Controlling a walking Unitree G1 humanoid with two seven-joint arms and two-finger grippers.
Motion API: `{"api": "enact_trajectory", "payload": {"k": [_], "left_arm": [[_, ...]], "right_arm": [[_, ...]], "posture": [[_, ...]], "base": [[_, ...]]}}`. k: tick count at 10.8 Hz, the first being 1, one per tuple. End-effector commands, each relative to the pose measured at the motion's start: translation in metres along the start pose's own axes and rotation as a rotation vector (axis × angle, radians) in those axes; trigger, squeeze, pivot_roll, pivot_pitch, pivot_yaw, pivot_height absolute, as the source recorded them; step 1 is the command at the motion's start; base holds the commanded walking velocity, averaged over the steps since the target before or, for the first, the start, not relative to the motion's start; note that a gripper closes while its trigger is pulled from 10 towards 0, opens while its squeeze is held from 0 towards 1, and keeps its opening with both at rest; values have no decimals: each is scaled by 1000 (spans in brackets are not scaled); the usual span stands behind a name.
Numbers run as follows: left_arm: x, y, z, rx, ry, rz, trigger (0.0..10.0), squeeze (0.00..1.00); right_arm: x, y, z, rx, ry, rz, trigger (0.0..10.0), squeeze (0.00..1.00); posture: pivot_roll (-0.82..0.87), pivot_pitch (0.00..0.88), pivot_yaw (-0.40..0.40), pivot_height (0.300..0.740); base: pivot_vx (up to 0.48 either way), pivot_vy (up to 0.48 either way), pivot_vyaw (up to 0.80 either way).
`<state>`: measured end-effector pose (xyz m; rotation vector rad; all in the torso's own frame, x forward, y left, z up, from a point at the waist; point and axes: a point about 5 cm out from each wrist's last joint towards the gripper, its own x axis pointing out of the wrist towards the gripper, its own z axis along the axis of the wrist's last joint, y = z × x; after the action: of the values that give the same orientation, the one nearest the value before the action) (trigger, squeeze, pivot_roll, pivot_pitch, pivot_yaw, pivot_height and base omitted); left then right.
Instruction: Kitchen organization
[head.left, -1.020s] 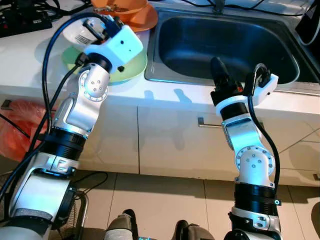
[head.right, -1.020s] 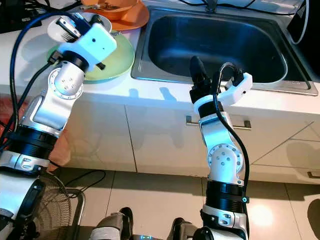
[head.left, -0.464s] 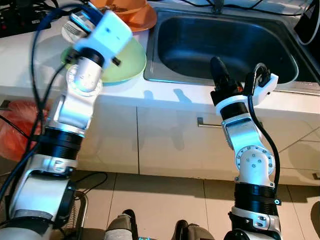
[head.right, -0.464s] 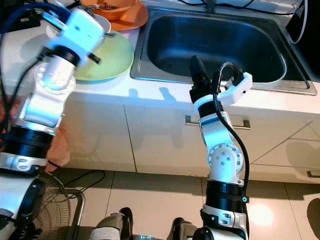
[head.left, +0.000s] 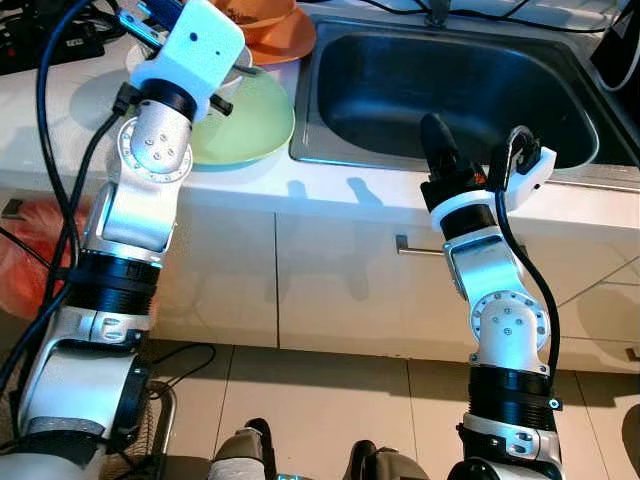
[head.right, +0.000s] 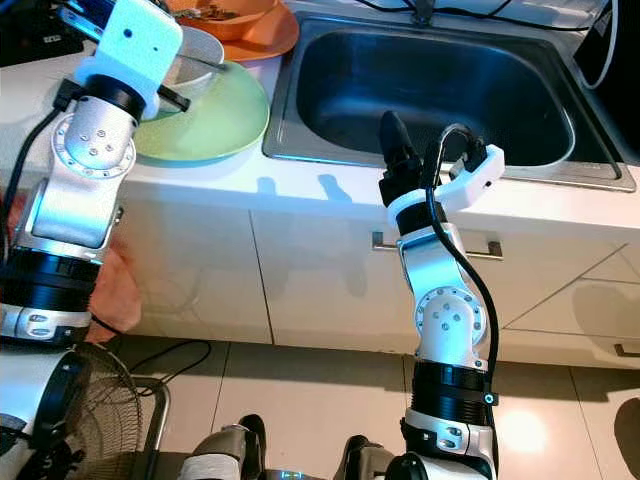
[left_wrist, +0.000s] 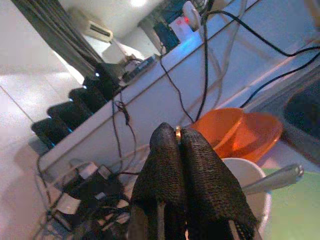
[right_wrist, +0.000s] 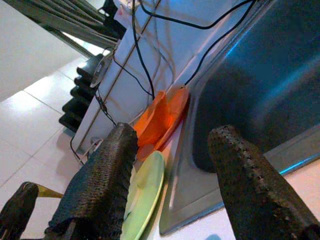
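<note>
The left gripper (left_wrist: 180, 150) is raised over the white counter (head.left: 60, 110), its fingers pressed together with a thin gold-coloured sliver pinched at the tips. Just below it a white bowl (left_wrist: 247, 182) with a spoon (left_wrist: 275, 177) rests on the green plate (head.left: 245, 120); orange dishes (head.left: 275, 25) lie beyond. The right gripper (right_wrist: 170, 165) is held level at the sink's (head.left: 450, 90) front rim, fingers spread wide around nothing.
</note>
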<state>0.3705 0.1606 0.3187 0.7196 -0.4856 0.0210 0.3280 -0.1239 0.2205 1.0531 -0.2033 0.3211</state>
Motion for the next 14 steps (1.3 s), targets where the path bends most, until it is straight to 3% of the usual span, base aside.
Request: {"api": "enact_trajectory", "payload": {"k": [1, 5, 6, 7, 8, 9, 11, 14], "left_arm": [[0, 2, 8, -22, -29, -4, 0, 0], [0, 7, 16, -45, -62, 20, 0, 0], [-1, 17, 33, -40, -169, 100, 0, 0], [-3, 26, 53, 10, -284, 184, 7922, 0], [-5, 24, 61, 1, -332, 179, 10000, 0], [-7, 20, 66, -33, -365, 160, 10000, 0], [-13, 10, 79, -344, -451, 101, 10000, 0], [-15, 10, 92, -730, -532, 62, 10000, 0]], "right_arm": [[3, 3, 2, 16, -2, 11, 10000, 0], [3, 4, 0, 17, 6, 13, 10000, 0], [3, 3, 0, 17, 7, 12, 10000, 0], [4, 3, -1, 19, 8, 13, 10000, 0], [4, 3, -1, 19, 7, 14, 10000, 0], [4, 3, -1, 20, 7, 14, 10000, 0], [3, 4, -1, 21, 3, 20, 10000, 0], [4, 5, -1, 23, -2, 24, 10000, 0]], "posture": [[108, 167, -83, 740], [110, 169, -84, 740], [111, 169, -84, 740], [111, 168, -84, 740], [110, 168, -83, 740], [109, 166, -82, 740], [105, 163, -79, 740], [106, 160, -77, 740]], "base": [[0, 0, 0], [0, 0, 0], [0, 0, 0], [0, 0, 0], [0, 0, 0], [0, 0, 0], [0, 0, 0], [0, 0, 0]]}}
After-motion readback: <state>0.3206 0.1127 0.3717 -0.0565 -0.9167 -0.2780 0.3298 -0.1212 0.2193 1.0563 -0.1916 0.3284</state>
